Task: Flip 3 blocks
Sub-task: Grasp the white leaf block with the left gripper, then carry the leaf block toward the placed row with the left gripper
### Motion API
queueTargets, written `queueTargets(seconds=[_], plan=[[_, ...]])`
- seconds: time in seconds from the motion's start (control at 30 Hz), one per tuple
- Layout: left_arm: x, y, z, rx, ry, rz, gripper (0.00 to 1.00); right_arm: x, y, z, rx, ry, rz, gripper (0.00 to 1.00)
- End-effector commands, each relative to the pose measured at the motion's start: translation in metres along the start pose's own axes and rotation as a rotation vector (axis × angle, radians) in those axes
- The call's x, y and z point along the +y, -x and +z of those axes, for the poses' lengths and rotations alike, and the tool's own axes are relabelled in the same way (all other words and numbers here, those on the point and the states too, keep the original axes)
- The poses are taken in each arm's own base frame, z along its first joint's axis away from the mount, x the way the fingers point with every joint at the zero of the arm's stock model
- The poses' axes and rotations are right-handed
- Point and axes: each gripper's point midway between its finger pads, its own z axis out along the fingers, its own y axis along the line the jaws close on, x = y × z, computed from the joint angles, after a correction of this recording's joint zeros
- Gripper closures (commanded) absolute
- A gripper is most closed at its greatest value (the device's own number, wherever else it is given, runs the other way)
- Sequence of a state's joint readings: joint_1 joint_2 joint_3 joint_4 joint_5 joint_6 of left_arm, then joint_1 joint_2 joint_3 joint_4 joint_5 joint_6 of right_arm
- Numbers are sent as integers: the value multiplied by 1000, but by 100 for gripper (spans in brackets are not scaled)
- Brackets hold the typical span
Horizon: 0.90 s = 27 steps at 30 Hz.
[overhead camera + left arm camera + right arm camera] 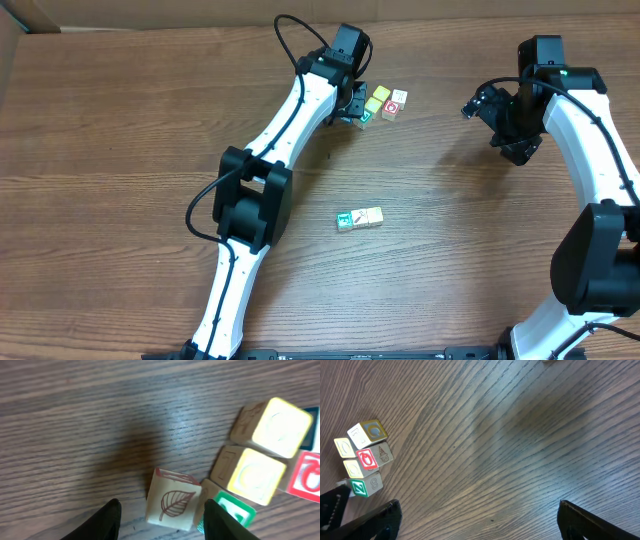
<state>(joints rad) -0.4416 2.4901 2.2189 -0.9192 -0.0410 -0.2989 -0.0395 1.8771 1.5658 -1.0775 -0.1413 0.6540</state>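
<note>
- Well, the blocks (360, 218) lie as a short touching row near the middle of the desk (120, 150). The teal face is at the end nearer the left arm and the pale yellow face at the other end.
- We see that row only from overhead, with nothing touching it.
- Well apart from it, toward the far edge, sits a cluster of cubes (381, 100) with yellow, red and green faces.
- Just beside the cluster's green-faced cube stands a leaf cube (172, 505), its drawn leaf facing the left wrist camera.
- The left fingers (110, 522) flank that cube, parted, with a clear gap on one side, and they grip nothing.
- The right fingers (590, 520) are spread wide over bare desk and hold nothing.
</note>
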Motion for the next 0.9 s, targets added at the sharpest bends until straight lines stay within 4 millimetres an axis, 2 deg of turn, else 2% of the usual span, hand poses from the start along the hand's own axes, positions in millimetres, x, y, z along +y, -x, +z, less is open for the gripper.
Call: queueTargets(seconds=[0.0, 0.1, 0.13, 0.33, 0.4, 0.47, 0.6, 0.7, 0.77, 0.87], plan=[[1, -7, 23, 31, 0, 5, 56, 3, 4, -8, -25, 13, -8, 0], [3, -9, 27, 37, 5, 5, 75, 3, 4, -8, -25, 13, -8, 0], [4, -7, 27, 32, 4, 2, 79, 3, 4, -8, -25, 13, -8, 0], [5, 7, 0, 4, -29, -17, 90, 3, 4, -8, -25, 13, -8, 0], [7, 11, -15, 1, -23, -17, 91, 3, 4, -8, -25, 13, -8, 0], [16, 14, -39, -2, 9, -23, 89, 3, 4, -8, -25, 13, -8, 0], [29, 16, -97, -13, 25, -74, 83, 3, 4, -8, -25, 13, -8, 0], [28, 1, -140, 29, -15, -95, 76, 3, 4, -8, -25, 13, -8, 0], [27, -22, -162, 106, -38, -96, 75, 3, 4, -8, -25, 13, -8, 0], [33, -58, -182, 242, -15, -98, 76, 3, 4, -8, -25, 13, -8, 0]])
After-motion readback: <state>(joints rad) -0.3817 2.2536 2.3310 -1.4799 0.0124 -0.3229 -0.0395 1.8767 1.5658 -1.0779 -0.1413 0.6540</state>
